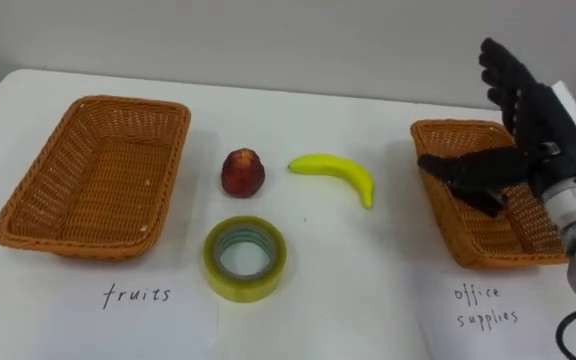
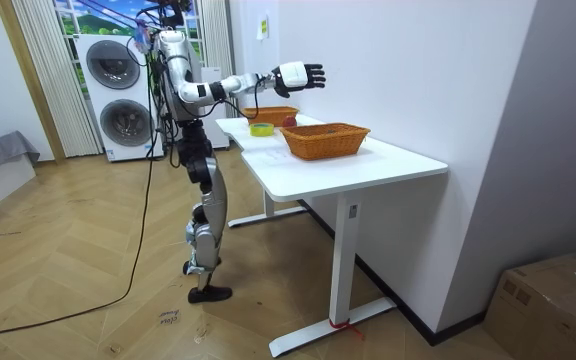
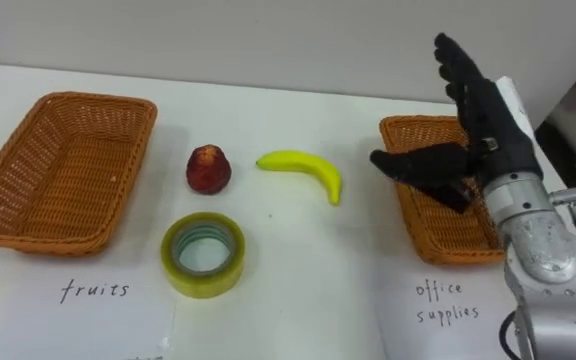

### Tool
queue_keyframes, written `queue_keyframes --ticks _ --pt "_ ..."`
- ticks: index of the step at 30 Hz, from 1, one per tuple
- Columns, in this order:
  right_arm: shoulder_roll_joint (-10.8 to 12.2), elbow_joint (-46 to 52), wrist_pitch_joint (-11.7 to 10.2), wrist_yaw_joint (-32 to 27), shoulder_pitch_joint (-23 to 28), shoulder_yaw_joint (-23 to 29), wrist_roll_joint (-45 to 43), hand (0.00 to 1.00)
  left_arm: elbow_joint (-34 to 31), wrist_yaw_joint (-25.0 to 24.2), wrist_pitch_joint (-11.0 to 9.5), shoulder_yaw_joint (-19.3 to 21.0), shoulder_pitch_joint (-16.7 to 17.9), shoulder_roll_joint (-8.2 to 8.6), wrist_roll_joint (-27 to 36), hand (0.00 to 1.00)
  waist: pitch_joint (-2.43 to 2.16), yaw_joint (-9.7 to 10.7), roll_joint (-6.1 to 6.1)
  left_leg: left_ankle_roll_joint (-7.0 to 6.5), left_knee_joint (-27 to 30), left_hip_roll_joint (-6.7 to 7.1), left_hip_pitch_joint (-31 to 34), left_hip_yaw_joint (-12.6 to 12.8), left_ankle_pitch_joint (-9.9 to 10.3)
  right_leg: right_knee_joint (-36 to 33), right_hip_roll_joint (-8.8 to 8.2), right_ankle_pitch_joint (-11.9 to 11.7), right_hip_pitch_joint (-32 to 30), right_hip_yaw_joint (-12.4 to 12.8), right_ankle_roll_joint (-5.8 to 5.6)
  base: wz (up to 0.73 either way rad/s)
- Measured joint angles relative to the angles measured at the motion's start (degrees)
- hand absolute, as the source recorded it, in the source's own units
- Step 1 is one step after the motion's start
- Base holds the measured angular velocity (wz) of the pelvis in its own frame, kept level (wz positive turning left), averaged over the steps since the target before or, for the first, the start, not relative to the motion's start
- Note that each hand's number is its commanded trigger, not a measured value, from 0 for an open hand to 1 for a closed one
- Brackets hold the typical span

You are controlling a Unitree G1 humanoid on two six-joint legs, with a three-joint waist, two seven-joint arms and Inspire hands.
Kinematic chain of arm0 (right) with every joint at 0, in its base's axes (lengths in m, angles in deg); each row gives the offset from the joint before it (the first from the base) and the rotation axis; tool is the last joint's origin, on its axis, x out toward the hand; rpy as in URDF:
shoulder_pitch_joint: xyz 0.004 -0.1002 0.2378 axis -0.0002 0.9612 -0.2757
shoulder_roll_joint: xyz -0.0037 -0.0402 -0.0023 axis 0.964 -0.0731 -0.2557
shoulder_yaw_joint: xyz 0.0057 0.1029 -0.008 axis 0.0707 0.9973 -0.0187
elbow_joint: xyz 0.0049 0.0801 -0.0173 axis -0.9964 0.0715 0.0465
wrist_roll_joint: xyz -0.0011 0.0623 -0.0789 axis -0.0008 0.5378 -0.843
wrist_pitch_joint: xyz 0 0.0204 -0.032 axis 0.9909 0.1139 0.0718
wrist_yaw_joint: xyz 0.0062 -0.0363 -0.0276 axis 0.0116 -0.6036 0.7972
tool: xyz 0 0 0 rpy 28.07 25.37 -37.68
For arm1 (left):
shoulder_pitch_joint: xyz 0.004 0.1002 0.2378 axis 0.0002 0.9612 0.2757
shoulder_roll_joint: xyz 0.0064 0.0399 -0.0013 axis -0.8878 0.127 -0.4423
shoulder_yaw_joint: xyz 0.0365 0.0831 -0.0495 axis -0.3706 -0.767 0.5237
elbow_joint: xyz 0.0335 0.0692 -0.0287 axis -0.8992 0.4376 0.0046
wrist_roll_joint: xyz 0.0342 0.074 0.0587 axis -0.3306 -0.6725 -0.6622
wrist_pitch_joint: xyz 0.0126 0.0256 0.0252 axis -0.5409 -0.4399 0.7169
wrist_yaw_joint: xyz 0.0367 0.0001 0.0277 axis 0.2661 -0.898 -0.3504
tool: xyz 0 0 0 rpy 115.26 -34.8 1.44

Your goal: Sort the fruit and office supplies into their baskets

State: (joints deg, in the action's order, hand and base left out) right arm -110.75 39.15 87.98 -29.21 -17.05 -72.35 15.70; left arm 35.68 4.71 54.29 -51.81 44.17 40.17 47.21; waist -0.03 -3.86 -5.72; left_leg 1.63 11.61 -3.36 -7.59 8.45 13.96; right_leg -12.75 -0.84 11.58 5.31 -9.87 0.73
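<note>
A roll of yellow tape (image 1: 245,258) is lying flat near the front of a white table (image 1: 368,290). Just beyond it a red fruit (image 1: 242,172) is sitting, and to that fruit's right a banana (image 1: 335,174) is lying, apart from both. All three are resting on the tabletop between two wicker baskets. The left basket (image 1: 128,102) is sitting well to the left of them, with a handwritten paper label (image 1: 138,294) in front of it. The right basket (image 1: 498,260) is sitting at the right. The robot's right hand (image 1: 533,120) is hovering over it, fingers spread straight and thumb pointing left, gripping nothing. In the room view the robot is standing at the table's long front side, with stacked washing machines (image 2: 118,90) behind it.
</note>
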Motion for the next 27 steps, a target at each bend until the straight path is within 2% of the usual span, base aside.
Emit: queue_keyframes --ticks 8,12,17,21,22,27 --pt "0.0 0.01 0.0 0.83 -3.4 -2.51 1.44 0.0 -0.58 0.02 0.0 -0.11 0.02 -0.05 0.01 0.0 0.11 -1.15 -0.98 -0.05 0.24 0.21 0.72 -2.24 -0.04 0.35 -0.28 0.02 0.62 -2.22 -0.03 0.13" --pt "-0.01 -0.03 0.0 0.86 -3.47 -4.34 2.91 0.0 -0.6 0.19 0.03 -0.29 0.09 -0.1 0.01 0.0 0.12 -1.4 -0.98 -0.07 0.31 0.16 0.93 -2.48 -0.07 0.42 -0.29 0.02 0.61 -2.87 -0.03 0.05" --pt "0.0 -0.04 0.01 1.63 -3.47 -7.74 3.56 0.0 -0.81 0.98 0.13 -2.38 0.2 -0.05 0.05 0.0 0.2 -1.6 -1.0 -0.06 0.62 0.17 1.07 -2.59 -0.07 0.42 -0.28 0.02 0.71 -3.05 -0.02 0.0" --pt "0.01 -0.67 0.14 1.83 -3.54 -10.46 1.73 0.0 -1.0 1.38 0.9 -3.87 -0.13 -0.01 0.2 0.0 0.22 -2.69 -1.1 -0.07 1.09 0.21 1.26 -2.9 -0.06 0.63 -0.3 0.02 0.86 -3.01 -0.02 0.02" --pt "0.03 -0.81 0.85 1.88 -3.68 -11.43 0.93 0.0 -1.02 1.62 1.24 -4.37 -0.46 -0.04 0.2 0.0 0.22 -2.82 -1.16 -0.07 1.23 0.27 1.49 -3.18 -0.06 0.86 -0.28 0.01 0.91 -3.15 -0.01 0.13" --pt "0.03 -2.89 1.24 1.85 -4.52 -13.65 0.86 0.0 -1.6 2.71 1.39 -4.8 -1.03 -0.04 0.47 0.0 0.25 -4.12 -1.19 -0.06 1.74 0.33 2.22 -4.02 -0.06 1.07 -0.37 0.02 0.66 -4.26 0.0 0.12"
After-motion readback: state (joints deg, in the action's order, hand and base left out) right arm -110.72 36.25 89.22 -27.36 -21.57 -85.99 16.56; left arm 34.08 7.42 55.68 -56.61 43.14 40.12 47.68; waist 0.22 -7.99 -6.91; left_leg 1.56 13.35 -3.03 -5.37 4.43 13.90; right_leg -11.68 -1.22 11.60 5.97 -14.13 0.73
